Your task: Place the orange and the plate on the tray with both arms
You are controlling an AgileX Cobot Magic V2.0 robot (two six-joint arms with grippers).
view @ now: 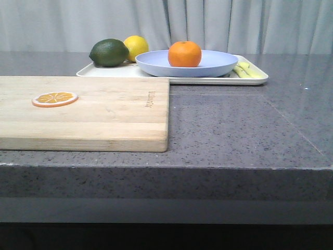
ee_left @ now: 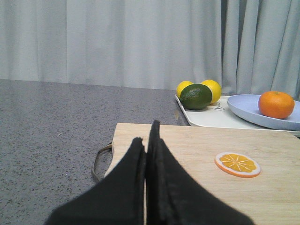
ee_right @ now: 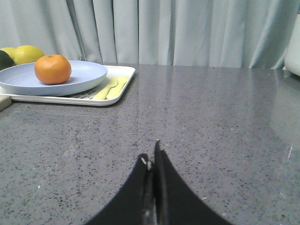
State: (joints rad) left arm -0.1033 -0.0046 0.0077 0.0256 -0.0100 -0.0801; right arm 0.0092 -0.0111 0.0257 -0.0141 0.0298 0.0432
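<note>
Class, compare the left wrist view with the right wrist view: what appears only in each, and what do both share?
Only the left wrist view shows the orange slice on the cutting board and the shut left tool. Only the right wrist view shows the yellow-green utensils and the shut right tool. Both show the cutting board, the orange on the plate, the tray and a lemon.

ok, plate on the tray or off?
On. The plate sits on the tray, orange resting in it; right wrist view shows the tray rim under it.
</note>
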